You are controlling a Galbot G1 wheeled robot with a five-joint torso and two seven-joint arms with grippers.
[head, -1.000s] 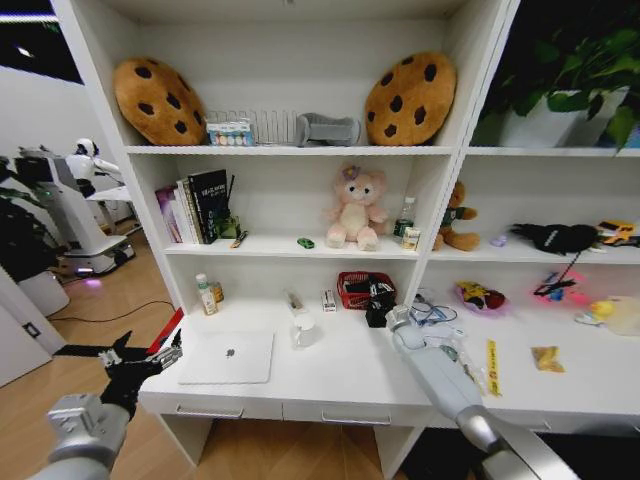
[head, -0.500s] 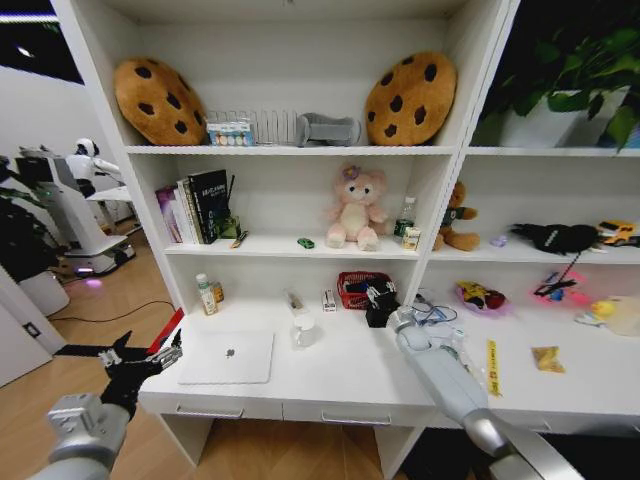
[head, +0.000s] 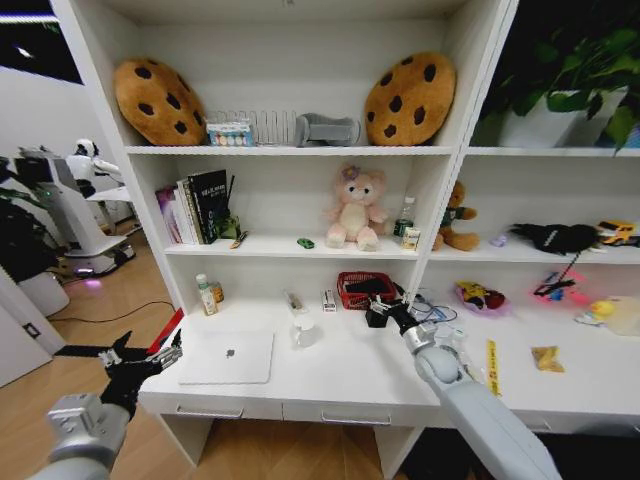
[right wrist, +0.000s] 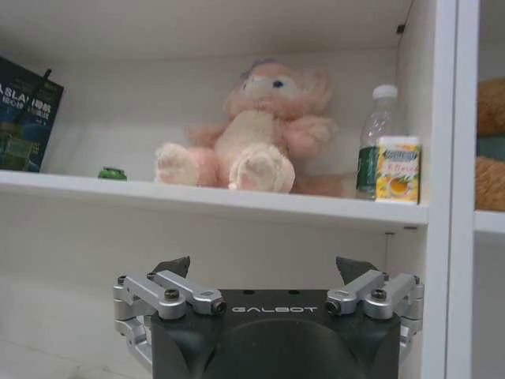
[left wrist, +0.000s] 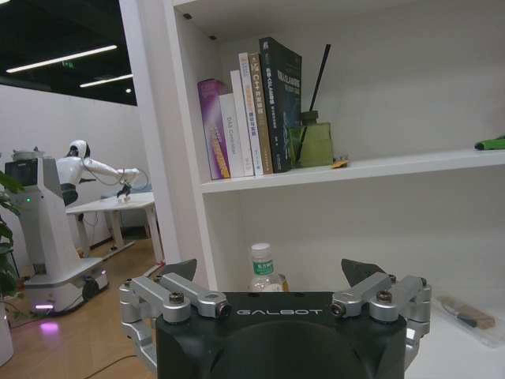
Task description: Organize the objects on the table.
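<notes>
Since the earlier frame the right gripper (head: 380,311) has been drawing back toward the front and right, and is now hovering beside the red basket (head: 352,291), jaws spread. At the left, the left gripper (head: 128,361) is hanging off the surface's front corner, jaws spread and empty. The laptop (head: 228,357) is lying closed just beside it; the green item (head: 305,242) is sitting on the shelf above.
</notes>
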